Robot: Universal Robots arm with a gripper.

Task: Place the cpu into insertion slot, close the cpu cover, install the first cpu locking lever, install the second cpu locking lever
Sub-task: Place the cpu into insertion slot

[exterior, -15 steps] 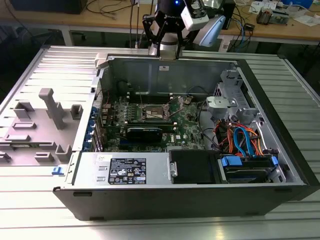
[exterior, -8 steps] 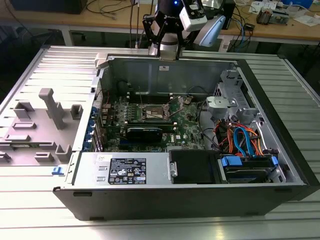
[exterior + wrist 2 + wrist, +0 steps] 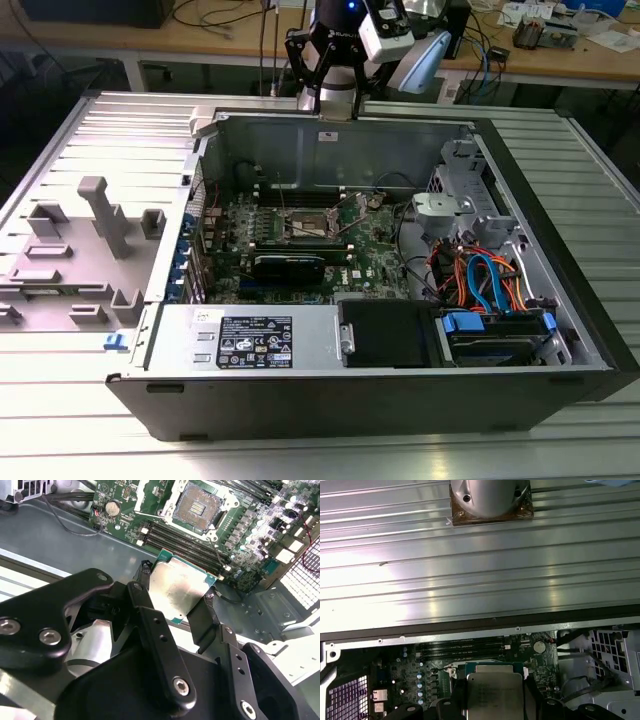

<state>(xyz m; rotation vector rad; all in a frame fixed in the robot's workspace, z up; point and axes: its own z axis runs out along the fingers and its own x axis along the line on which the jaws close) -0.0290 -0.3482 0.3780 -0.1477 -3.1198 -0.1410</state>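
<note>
My gripper (image 3: 176, 594) is shut on the cpu (image 3: 179, 586), a flat square chip with a silver-grey top and a green edge, held by two opposite sides between the black fingers (image 3: 204, 614). In the first wrist view the cpu (image 3: 495, 696) hangs over the motherboard just inside the case's rear wall. The insertion slot (image 3: 200, 504) lies bare, its golden-brown contact field showing, some way off from the chip. In the exterior view the gripper (image 3: 320, 65) hovers just above the rear wall's rim, and the cpu cover (image 3: 352, 208) stands tilted up beside the insertion slot (image 3: 306, 228).
Long black memory slots (image 3: 185, 542) run between chip and socket. A black card (image 3: 290, 265), the power supply box (image 3: 250, 340) and coloured cables (image 3: 480, 280) fill the open case. A grey fixture (image 3: 100, 230) stands on the ribbed table at the exterior view's left.
</note>
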